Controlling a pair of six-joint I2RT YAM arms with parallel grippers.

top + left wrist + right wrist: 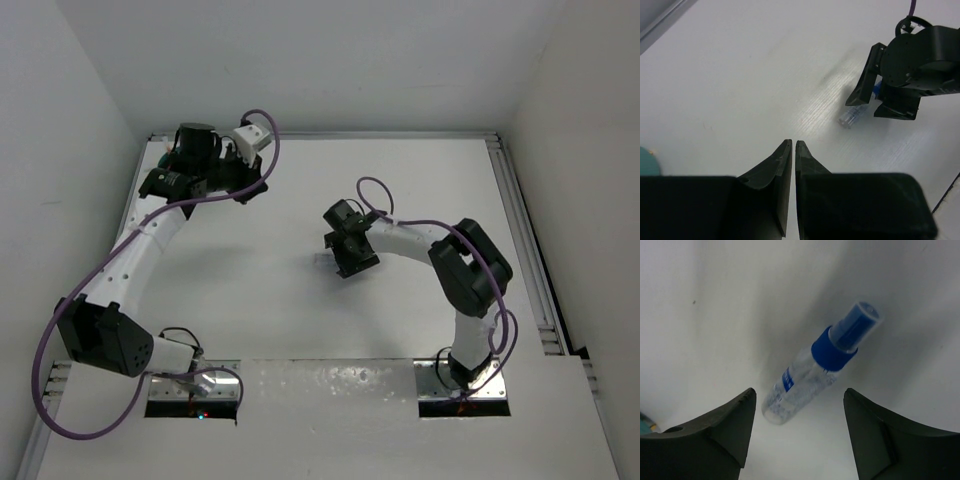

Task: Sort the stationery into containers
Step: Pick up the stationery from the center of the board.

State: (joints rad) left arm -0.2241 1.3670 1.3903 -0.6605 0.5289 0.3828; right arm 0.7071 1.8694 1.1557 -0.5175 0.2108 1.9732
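A small clear bottle with a blue cap (810, 372) lies on its side on the white table. My right gripper (799, 391) is open just above it, one finger on each side of its clear bottom end, not touching. The bottle also shows in the left wrist view (850, 117), partly under the right gripper (890, 100). My left gripper (794, 142) is shut and empty, held over the table at the far left (255, 186). A teal sliver of the pot (646, 161) shows at the frame's left edge; most of the pot is hidden. No pens, scissors, tape or erasers are in view.
White walls enclose the table at the back and sides. A metal rail (520, 230) runs along the right edge. A purple cable (262, 150) loops off the left wrist.
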